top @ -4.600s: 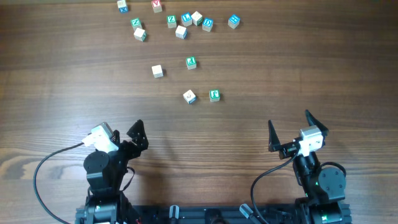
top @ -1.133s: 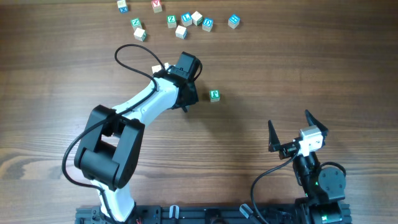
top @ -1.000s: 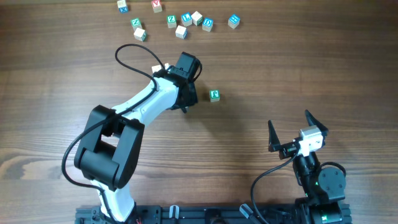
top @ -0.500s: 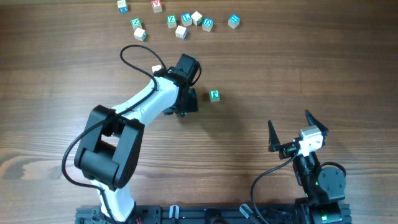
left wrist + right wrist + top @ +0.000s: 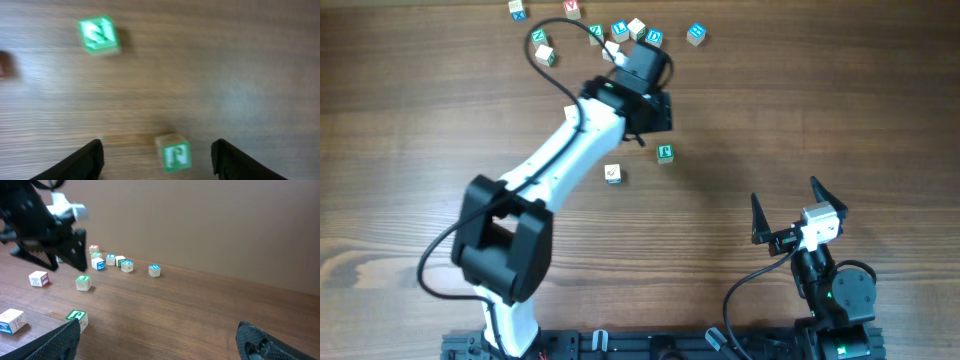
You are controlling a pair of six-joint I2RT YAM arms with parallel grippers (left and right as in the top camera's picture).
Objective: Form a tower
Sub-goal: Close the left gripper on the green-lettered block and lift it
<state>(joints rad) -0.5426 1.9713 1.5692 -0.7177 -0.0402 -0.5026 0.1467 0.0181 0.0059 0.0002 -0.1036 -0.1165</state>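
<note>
No tower is in view; every wooden cube lies singly on the table. My left gripper [image 5: 655, 118] hangs open above the table's middle, holding nothing. Below it, between its fingers [image 5: 90, 160] in the left wrist view, a green P cube [image 5: 173, 152] [image 5: 665, 153] rests on the wood. A pale cube [image 5: 612, 174] lies alone to the front left of the P cube. Another green-topped cube [image 5: 99, 35] lies farther off. My right gripper [image 5: 786, 200] [image 5: 157, 347] stands open and empty at the front right.
Several loose letter cubes [image 5: 620, 30] are scattered along the table's far edge, just beyond the left arm. A red-lettered Z cube [image 5: 38, 278] lies left of the arm. A tan wall [image 5: 200, 220] backs the table.
My left gripper has partly closed and swung away from the pale cube toward the far right. The cube lies a little nearer the front than 4.6 s ago. The right arm is still.
</note>
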